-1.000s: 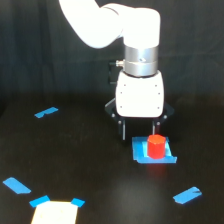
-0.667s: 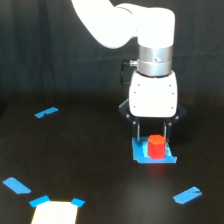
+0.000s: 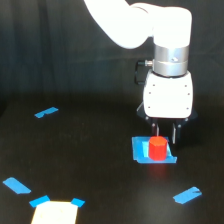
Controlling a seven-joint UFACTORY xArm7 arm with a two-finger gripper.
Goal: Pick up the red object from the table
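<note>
The red object [image 3: 157,148] is a small red-orange cylinder standing upright on a flat blue square patch [image 3: 151,151] on the dark table [image 3: 90,165]. My gripper [image 3: 165,137] hangs from the white arm just above and slightly behind the cylinder. Its dark fingers [image 3: 174,133] point down and stand apart, open and empty. The left finger is partly hidden behind the cylinder's top. I cannot tell whether the fingers touch the cylinder.
Blue tape pieces lie on the table at the left [image 3: 46,112], the lower left [image 3: 16,185] and the lower right [image 3: 187,195]. A pale rectangular patch [image 3: 55,213] with blue tape corners sits at the bottom edge.
The arm and gripper have moved toward the exterior view's right, from left of the cylinder to right over it. The cylinder has moved slightly.
</note>
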